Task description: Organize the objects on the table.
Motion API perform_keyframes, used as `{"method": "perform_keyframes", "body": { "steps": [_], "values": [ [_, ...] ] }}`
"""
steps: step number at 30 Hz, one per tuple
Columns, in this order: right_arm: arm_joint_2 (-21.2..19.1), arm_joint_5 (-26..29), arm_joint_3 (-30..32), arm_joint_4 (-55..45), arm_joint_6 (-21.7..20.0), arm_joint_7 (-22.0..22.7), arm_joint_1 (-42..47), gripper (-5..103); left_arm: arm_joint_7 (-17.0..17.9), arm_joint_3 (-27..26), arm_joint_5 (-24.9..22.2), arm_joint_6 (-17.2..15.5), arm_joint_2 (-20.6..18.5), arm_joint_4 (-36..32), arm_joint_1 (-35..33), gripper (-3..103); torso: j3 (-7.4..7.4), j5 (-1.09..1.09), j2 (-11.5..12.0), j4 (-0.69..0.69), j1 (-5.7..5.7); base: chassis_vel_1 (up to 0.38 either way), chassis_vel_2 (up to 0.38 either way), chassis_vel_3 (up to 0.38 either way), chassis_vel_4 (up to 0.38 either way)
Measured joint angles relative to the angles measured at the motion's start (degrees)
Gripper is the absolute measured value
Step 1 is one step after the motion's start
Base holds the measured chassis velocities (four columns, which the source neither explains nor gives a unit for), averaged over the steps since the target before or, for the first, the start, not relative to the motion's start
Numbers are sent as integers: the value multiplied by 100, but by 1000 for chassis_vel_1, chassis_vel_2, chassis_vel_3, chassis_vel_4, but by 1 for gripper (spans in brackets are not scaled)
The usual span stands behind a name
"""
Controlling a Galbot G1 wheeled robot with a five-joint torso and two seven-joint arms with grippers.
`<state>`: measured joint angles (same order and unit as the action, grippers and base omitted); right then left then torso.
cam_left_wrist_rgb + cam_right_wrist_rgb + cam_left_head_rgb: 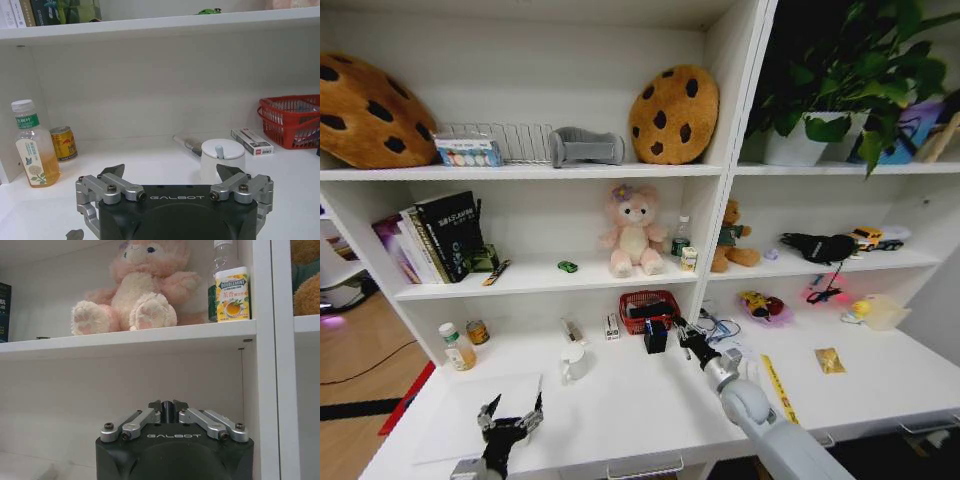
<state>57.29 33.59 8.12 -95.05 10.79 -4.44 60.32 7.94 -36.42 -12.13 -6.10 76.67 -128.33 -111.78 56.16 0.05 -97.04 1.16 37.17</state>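
Observation:
The white table (pixel 640 410) holds scattered objects: a white mug (pixel 574 362) (pixel 222 160), a small box (pixel 611 326) (pixel 251 141), a gold foil packet (pixel 830 360) and a yellow strip (pixel 780 388). On the shelf above sits a tiny green toy car (pixel 567 266) (pixel 209 11). My left gripper (pixel 510 418) (pixel 170 172) hovers open and empty over a thin pale rectangle (pixel 450 410) at the table's front left. My right gripper (pixel 685 340) (pixel 167 407) is shut, raised beside a black boxy thing (pixel 655 337) in front of the red basket (pixel 648 308) (pixel 292 120).
A juice bottle (pixel 457 347) (pixel 31 145) and a gold can (pixel 477 332) (pixel 63 143) stand at the back left. A pink plush toy (pixel 633 232) (pixel 132 287), books (pixel 435 238) and cookie cushions (pixel 673 114) fill the shelves. A shelf divider (pixel 715 230) rises just behind my right gripper.

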Motion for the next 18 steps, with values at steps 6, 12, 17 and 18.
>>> {"method": "perform_keyframes", "body": {
  "steps": [6, 12, 17, 18],
  "values": [
    [148, -134, -246, 735, 291, -259, -482, 11, 2, -66, -19, 4, 12, -73, -57, 100, 0, 0, 0, 0, 0, 0, 0, 0, 0],
    [308, -10, -503, 1180, 411, -368, -840, 11, 3, -107, -38, 24, 178, -190, -109, 100, 0, 0, 0, 1, 0, 0, 0, 0, 0],
    [481, -27, -612, 1321, 442, -344, -1017, 11, -8, -88, 6, 48, 252, -191, -151, 100, 0, -1, 0, 0, 0, 0, 0, 0, 0],
    [511, -35, -635, 1339, 442, -317, -1048, 11, -8, -89, 6, 48, 258, -193, -153, 100, 0, -1, 0, 0, 0, 0, 0, 0, 0]
  ]
}}
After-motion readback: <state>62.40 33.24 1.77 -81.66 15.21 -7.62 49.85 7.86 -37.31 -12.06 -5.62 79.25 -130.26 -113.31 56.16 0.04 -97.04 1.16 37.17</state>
